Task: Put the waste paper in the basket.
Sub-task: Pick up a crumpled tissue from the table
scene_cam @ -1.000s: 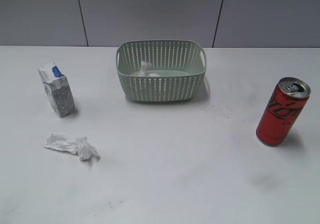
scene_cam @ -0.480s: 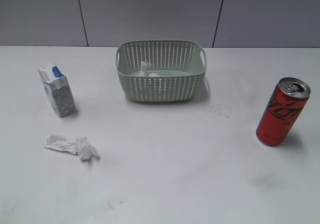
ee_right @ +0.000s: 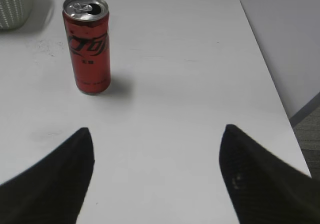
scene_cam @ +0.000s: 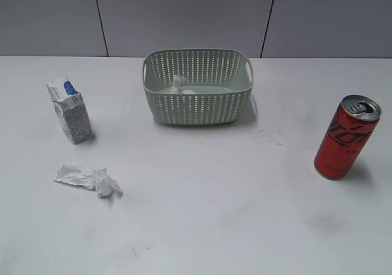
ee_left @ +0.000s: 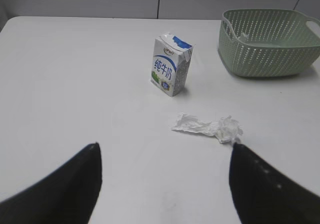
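The sage-green basket (scene_cam: 198,86) stands at the back middle of the white table, with a white paper wad (scene_cam: 179,84) inside it. Crumpled waste paper (scene_cam: 87,179) lies on the table at the front left; it looks like two wads lying together. In the left wrist view the paper (ee_left: 209,127) lies ahead and right of my left gripper (ee_left: 165,151), which is open and empty, and the basket (ee_left: 270,42) is at the far right. My right gripper (ee_right: 156,134) is open and empty over bare table. Neither gripper shows in the exterior view.
A white-and-blue milk carton (scene_cam: 70,110) stands at the left, behind the paper; it also shows in the left wrist view (ee_left: 171,65). A red drink can (scene_cam: 346,137) stands at the right, also in the right wrist view (ee_right: 87,44). The table's right edge (ee_right: 272,79) is near.
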Robot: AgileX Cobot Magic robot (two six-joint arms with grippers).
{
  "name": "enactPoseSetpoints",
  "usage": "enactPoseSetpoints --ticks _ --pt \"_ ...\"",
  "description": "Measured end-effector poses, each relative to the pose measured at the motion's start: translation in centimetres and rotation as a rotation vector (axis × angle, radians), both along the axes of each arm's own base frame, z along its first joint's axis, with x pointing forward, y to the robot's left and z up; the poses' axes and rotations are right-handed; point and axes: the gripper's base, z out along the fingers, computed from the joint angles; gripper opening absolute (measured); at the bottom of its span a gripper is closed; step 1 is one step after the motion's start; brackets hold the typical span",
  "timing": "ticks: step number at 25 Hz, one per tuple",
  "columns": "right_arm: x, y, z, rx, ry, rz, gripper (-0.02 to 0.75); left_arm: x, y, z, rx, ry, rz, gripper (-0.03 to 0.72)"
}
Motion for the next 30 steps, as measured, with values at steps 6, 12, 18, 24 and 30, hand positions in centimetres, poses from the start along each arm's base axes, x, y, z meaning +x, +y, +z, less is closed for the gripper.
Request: enactPoseSetpoints --ticks 6,12,18,24,30 --pt "0.0 0.0 0.0 -0.002 0.000 -0.002 0.592 0.0 0.0 0.0 0.009 -0.004 -0.004 0.588" --pt "0.0 0.0 0.0 -0.002 0.000 -0.002 0.592 2.1 -0.1 0.4 0.070 0.087 -0.007 0.609" --pt "0.0 0.0 0.0 -0.003 0.000 -0.003 0.592 7.2 -0.9 0.4 0.207 0.257 -0.103 0.617" --pt "0.0 0.0 0.0 -0.004 0.000 -0.003 0.592 12.7 -2.0 -1.3 0.348 0.433 -0.268 0.610" --pt "0.0 0.0 0.0 -0.004 0.000 -0.004 0.592 16.4 -4.4 -3.3 0.424 0.568 -0.449 0.594"
